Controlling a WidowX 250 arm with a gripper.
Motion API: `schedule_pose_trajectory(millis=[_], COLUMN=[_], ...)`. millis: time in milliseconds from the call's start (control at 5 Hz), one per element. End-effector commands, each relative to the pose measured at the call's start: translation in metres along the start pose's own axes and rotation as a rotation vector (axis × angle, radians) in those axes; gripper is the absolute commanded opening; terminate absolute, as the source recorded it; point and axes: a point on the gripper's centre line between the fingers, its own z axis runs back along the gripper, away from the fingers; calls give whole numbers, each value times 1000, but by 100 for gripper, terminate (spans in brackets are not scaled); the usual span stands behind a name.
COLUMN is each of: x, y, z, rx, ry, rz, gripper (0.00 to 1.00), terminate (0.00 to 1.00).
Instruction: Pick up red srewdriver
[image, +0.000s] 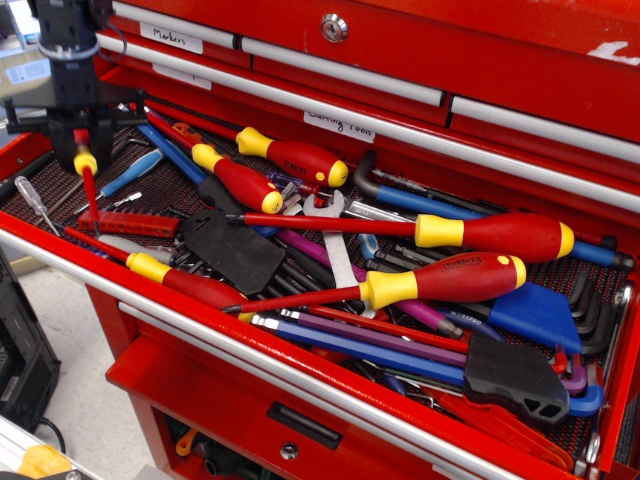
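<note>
Lift phase at the far left end of the counter, here an open tool drawer. The tool is clenched on the red srewdriver, gripping near its yellow collar; the thin shaft hangs downward, its tip just above or touching a flat red bit holder. To do this step well, raise straight up until the tip clears the holder and the nearby blue-handled tool, keeping the grip firm so the slim handle does not pivot or slip.
</note>
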Motion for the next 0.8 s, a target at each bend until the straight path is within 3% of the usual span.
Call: schedule_pose_trajectory(millis=[0, 200, 400, 600], x=[30, 38, 44, 49], y=[5, 2, -4, -9], z=[62, 85, 95, 104], rx=[14, 41, 29, 34], ry=[-219, -289, -277, -300], rz=[44, 60, 61, 73], gripper=[0, 0, 0, 0], terminate=[0, 0, 0, 100])
